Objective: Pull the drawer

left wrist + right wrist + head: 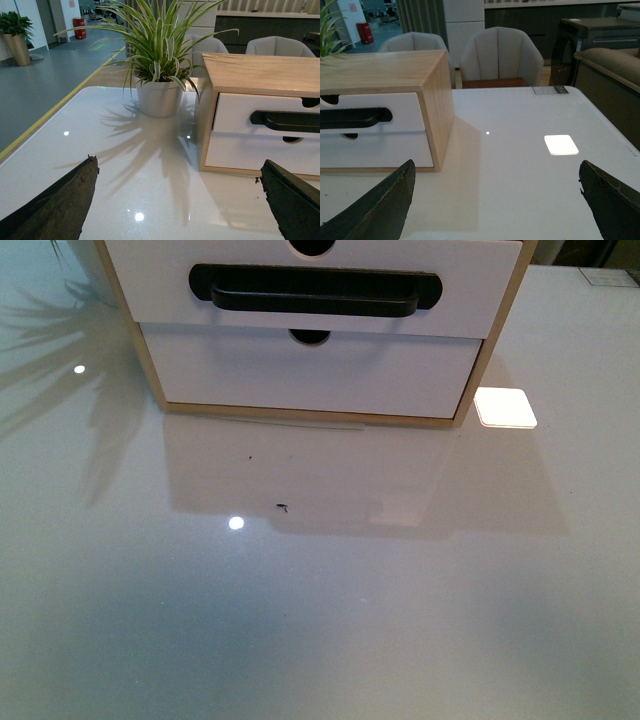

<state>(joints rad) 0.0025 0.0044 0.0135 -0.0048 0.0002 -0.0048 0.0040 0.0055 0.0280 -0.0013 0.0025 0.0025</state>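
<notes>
The drawer (pixel 160 280) is the upper white front of a light wood cabinet, with a long black bar handle (pixel 315 292) and a half-round notch in its top edge. It stands slightly forward of the plain white drawer front (pixel 300 375) below it. In the left wrist view the drawer (pixel 235 112) and its handle (pixel 285 120) lie ahead to one side. The right wrist view shows the drawer (pixel 402 107) and handle (pixel 355 117) too. My left gripper (pixel 177 172) and right gripper (pixel 495 175) are both open over bare table, short of the cabinet. Neither arm shows in the front view.
The cabinet stands on a glossy white table (pixel 320 620). A potted spider plant (pixel 159 75) stands beside the cabinet's left side. A bright square of reflected light (pixel 505 407) lies on the table by its right corner. Chairs (pixel 500 55) stand beyond the far edge.
</notes>
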